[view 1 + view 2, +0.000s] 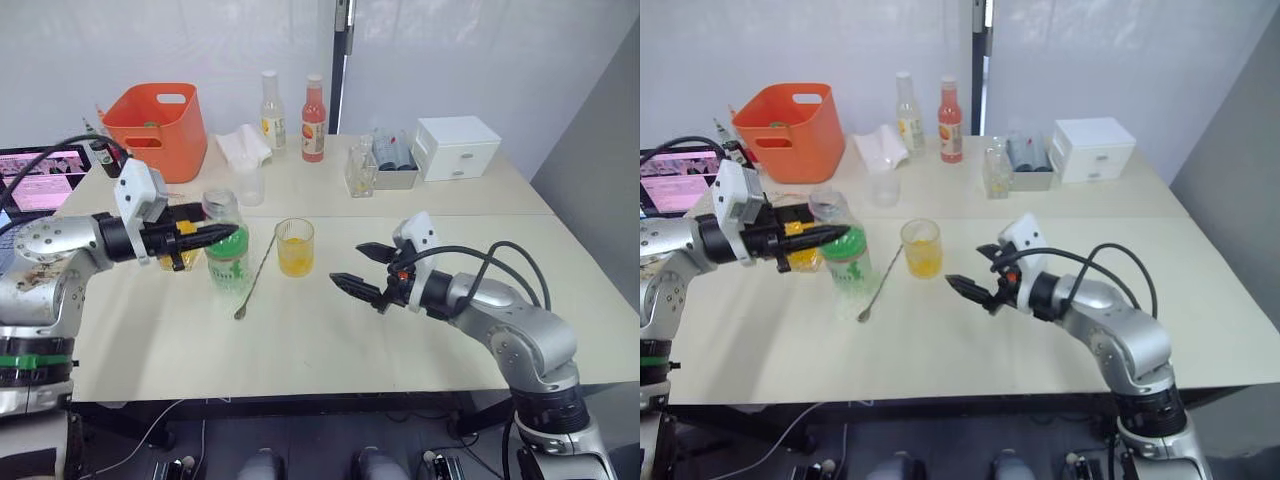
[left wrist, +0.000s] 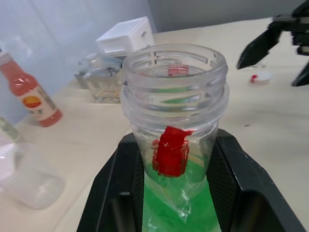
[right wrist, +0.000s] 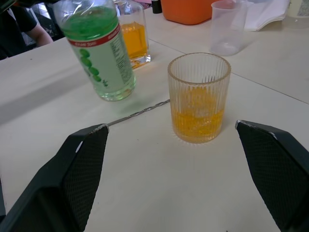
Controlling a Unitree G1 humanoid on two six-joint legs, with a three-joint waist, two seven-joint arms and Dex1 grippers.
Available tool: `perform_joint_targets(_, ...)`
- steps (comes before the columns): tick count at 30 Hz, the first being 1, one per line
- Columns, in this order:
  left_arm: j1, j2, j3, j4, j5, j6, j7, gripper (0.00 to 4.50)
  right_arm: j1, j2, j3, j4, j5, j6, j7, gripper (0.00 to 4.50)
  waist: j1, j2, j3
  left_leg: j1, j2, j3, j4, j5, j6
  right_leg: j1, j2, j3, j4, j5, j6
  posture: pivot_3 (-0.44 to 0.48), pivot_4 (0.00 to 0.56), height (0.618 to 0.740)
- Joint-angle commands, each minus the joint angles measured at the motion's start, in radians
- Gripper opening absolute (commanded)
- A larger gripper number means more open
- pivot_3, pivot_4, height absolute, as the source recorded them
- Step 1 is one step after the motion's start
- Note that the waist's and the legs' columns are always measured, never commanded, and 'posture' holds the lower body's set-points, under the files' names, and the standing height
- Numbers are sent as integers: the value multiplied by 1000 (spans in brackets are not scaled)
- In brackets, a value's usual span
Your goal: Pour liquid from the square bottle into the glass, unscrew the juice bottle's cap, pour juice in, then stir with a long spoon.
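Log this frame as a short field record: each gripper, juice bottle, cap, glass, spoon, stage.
left gripper: shut on the juice bottle at its neck, bottle upright on the table
right gripper: open, holding nothing, facing the glass
cap: off the bottle, lying on the table
glass: upright, some orange-yellow liquid inside
long spoon: flat on the table between bottle and glass
square bottle: standing behind the juice bottle
stage: cap unscrewed, juice not yet poured

Bright, even indoor light, soft shadows on the table [image 1: 330, 340]. Mild glare on the juice bottle [image 2: 175, 92] rim between the left gripper [image 2: 176, 193] fingers; things beyond it blur. Right wrist view sharp up close.
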Motion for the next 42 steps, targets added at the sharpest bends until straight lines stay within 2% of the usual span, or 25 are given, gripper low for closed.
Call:
perform_joint_targets(1,-99,-31,-28,109,81,-155,15,1382,-29,20,2,-14,-26,-20,-34,4462,4,0,0,0,0,0,0,0,0,0,0,0,0,0,0,0,150,715)
perform_joint_targets(7,-288,-131,-98,431,243,-467,73,1382,-33,48,11,1,-86,-50,-78,4462,7,-1,1,-3,-1,0,1,0,0,-2,0,-1,1,0,0,0,150,715)
perform_joint_targets(13,-423,-204,-162,744,386,-762,142,1382,-23,79,13,-15,-99,-55,-93,4462,5,-1,1,-13,-2,-1,2,0,0,-12,-1,-1,2,1,1,0,150,715)
perform_joint_targets(19,-503,-227,-225,967,547,-982,316,1382,-15,110,12,-45,-94,-43,-120,4462,0,-1,1,-16,-2,-1,2,0,0,-14,-1,-1,3,1,1,0,150,715)
perform_joint_targets(30,-565,-236,-371,1096,828,-1157,691,1382,-2,148,3,-78,-77,-21,-159,4462,4,-2,1,-17,-4,-2,3,0,0,-14,-3,-2,3,2,3,0,150,715)
perform_joint_targets(42,-604,-228,-503,1132,1026,-1194,956,1382,14,154,-11,-105,-59,2,-188,4462,4,-2,1,-17,-4,-2,3,0,0,-14,-4,-3,4,2,3,0,150,715)
